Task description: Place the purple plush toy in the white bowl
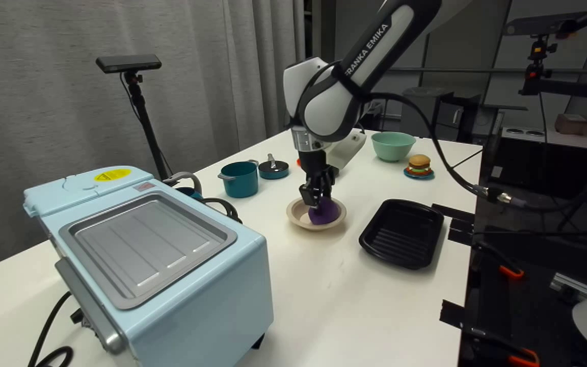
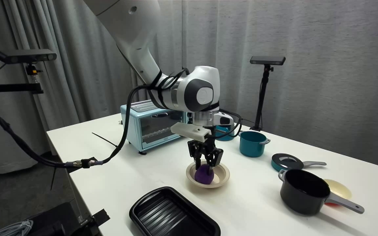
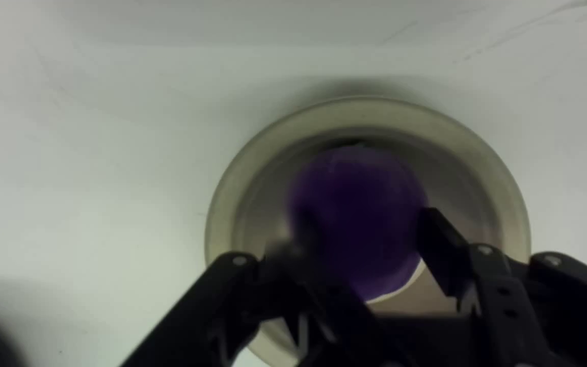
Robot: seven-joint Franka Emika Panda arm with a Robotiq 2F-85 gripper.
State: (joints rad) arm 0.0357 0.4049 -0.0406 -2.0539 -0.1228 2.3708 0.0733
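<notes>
The pincer point(image 2: 204, 168) I steer from afar is letting go of the purple plush toy point(image 1: 326, 213), its black fingers point(image 3: 444, 252) at two sides, low within the rim of the white bowl point(image 2: 222, 174). Whether the toy touches the floor of the white bowl, I cannot tell at this remove. The white bowl sits upright on a white table point(image 1: 344, 306). Near the white bowl but apart from it, in both exterior views, lies a black ridged tray point(image 1: 400, 232). Beyond the white bowl, in an exterior view, I see a teal pot point(image 1: 240, 182) and a grey-handled teal pan point(image 1: 274, 171). Left of the white bowl, in an exterior view, a light-blue toaster oven point(image 1: 212, 311) carries a grey metal tray point(image 1: 145, 247). Right of the white bowl, in an exterior view, I find a black saucepan point(image 2: 297, 196) and a partly hidden pale-yellow dish point(image 2: 339, 189). Well beyond the white bowl, in an exterior view, stand a light-green bowl point(image 1: 393, 148) and a toy burger point(image 1: 419, 163) on a blue plate point(image 1: 427, 176). In the background beyond the white bowl hangs a grey curtain point(image 2: 323, 65).
</notes>
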